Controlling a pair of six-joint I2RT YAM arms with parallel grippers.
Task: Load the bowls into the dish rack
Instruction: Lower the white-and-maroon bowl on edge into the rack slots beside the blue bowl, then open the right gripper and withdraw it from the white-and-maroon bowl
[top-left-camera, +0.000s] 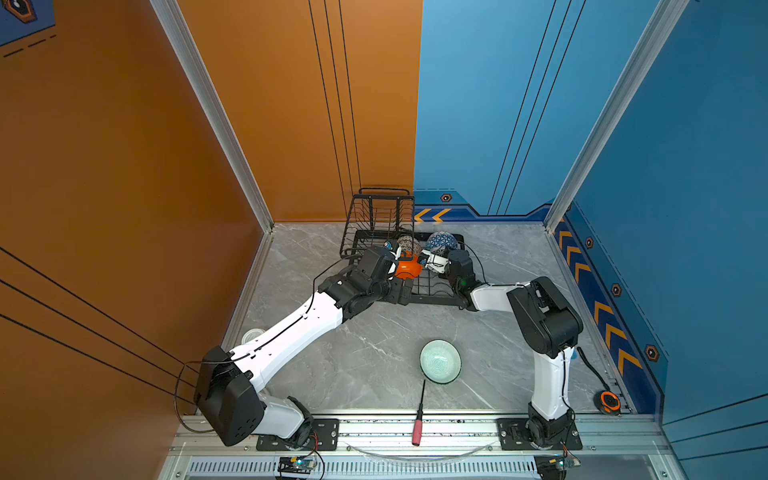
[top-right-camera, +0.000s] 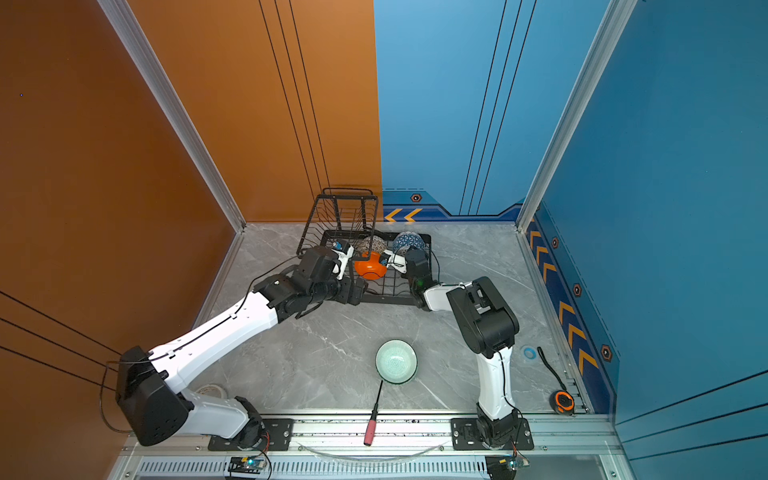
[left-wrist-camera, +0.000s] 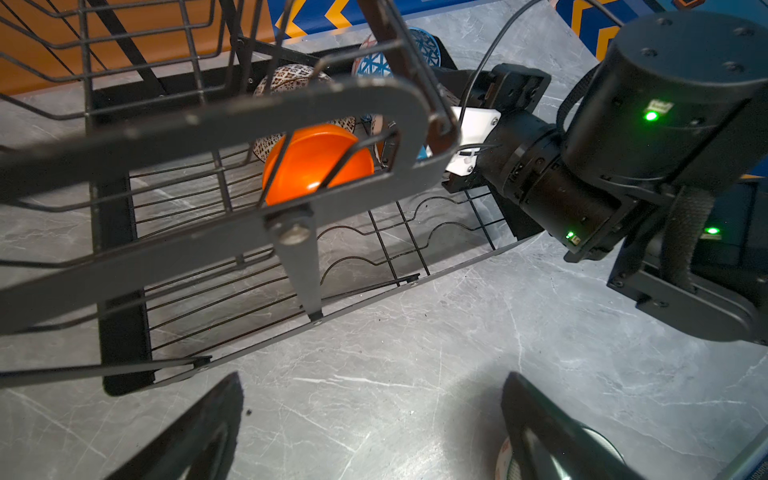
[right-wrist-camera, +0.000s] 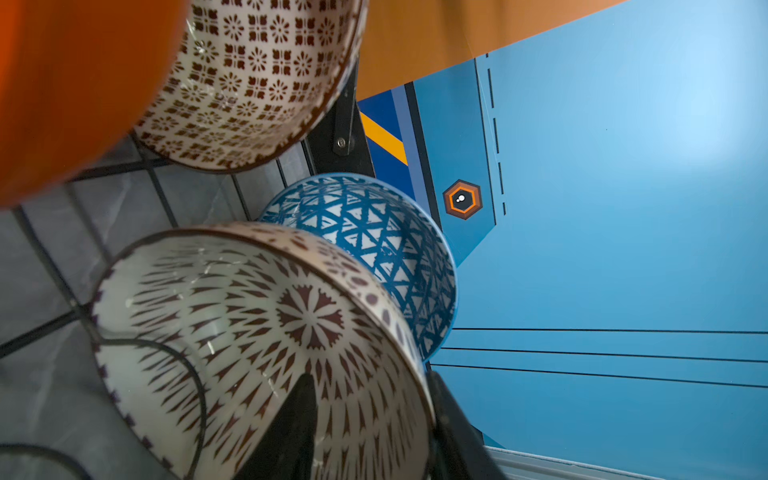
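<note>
Screwdriver (top-left-camera: 417, 432), red-handled, lies across the near edge of the bench (top-left-camera: 374, 340), its tip just short of the pale mint bowl (top-left-camera: 440, 360). That bowl sits upright and alone on the bare surface, well apart from the dish rack (left-wrist-camera: 199, 112). An orange tape measure (top-left-camera: 610, 401) lies in the near right corner, and a white tape roll (top-left-camera: 252, 334) peeks from under the left arm by the left edge. Farther back, the left gripper (left-wrist-camera: 372, 378) hangs spread wide and empty over the bench, just before the rack's near left corner. The rack stands at the middle of the far edge. In its low tray the orange bowl (left-wrist-camera: 316, 162) stands on edge, with the white lattice bowl (right-wrist-camera: 257, 75) just behind it. The right gripper (right-wrist-camera: 370, 378) reaches in from the right, one finger inside and one outside the wall of the cream bowl (right-wrist-camera: 257, 324); whether they press it I cannot tell. The blue triangle bowl (right-wrist-camera: 374, 232) stands on edge just beyond, at the tray's far right corner.
</note>
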